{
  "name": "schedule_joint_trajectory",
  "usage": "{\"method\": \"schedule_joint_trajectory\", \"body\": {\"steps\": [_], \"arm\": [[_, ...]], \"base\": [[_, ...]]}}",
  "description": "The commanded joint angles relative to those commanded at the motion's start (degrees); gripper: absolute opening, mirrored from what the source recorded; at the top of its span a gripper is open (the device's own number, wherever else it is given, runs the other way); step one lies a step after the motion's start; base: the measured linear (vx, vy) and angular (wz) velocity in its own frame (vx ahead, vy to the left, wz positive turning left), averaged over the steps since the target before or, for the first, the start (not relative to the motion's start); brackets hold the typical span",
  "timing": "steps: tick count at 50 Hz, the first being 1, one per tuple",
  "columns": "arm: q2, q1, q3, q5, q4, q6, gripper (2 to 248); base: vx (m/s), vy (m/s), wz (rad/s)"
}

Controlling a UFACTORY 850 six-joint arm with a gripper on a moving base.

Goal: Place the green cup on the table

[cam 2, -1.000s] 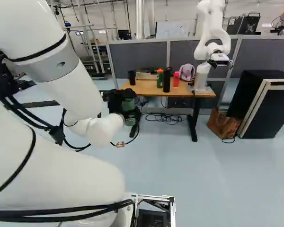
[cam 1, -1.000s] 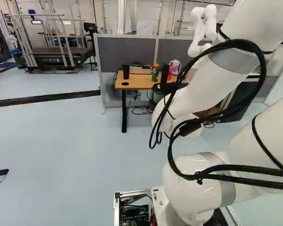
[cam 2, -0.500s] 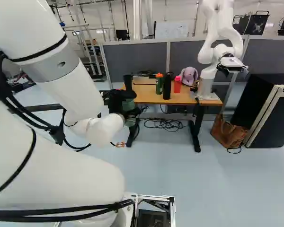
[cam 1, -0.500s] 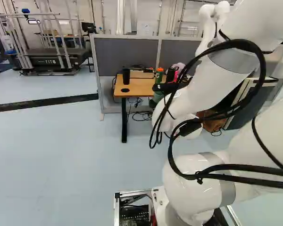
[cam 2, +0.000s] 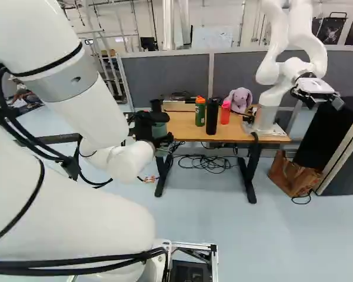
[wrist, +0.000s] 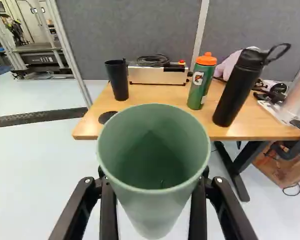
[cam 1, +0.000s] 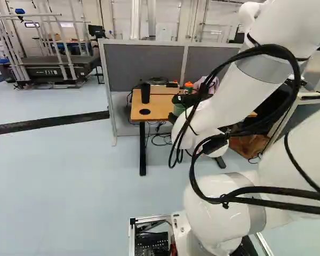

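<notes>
- Wrist view: the green cup [wrist: 152, 207] stands between the two fingers of the gripper [wrist: 154, 176], which close on its wall from opposite sides. Held at the sides, its mouth and base are free, an arrangement presumably chosen so that it can be set down directly.
- Wrist view, orientation: the mouth opens upward and back toward the wrist, showing the interior; the narrower base points down. The long axis is judged near vertical, though a slight lean cannot be ruled out.
- Wrist view, destination: ahead lies the table [wrist: 160, 95], with bare wood between the black tumbler [wrist: 119, 81] and the green bottle [wrist: 200, 85], a likely landing place. The box [wrist: 157, 75] sits along the back, probably to spare the front.
- Right base view: the cup appears upright ahead of the arm [cam 2: 85, 108], apparently short of the table's near edge. Another robot [cam 2: 270, 94] occupies the table's far end, likely to be avoided.
- Left base view: the arm largely hides the cup, so its axis cannot be checked here.
</notes>
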Motion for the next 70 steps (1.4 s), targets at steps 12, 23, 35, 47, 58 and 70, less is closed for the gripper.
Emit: {"method": "schedule_joint_trajectory", "body": {"steps": [12, 23, 35, 47, 58, 70], "arm": [[0.0, 0.0, 0.0, 0.0, 0.0, 0.0, 124], [-3.3, 0.2, -2.8, 0.0, 0.0, 0.0, 124], [-5.7, 0.2, -5.8, 0.0, 0.0, 0.0, 124], [-7.6, 0.2, -9.2, 0.0, 0.0, 0.0, 124], [-9.4, 0.2, -12.5, 0.0, 0.0, 0.0, 124], [-12.5, 0.2, -16.2, 0.0, 0.0, 0.0, 124]], "base": [[0.334, 0.005, -0.027], [0.262, 0.004, -0.020], [0.027, 0.002, -0.006], [-0.002, 0.000, 0.000], [0.000, 0.000, 0.000], [0.000, 0.000, 0.000]]}}
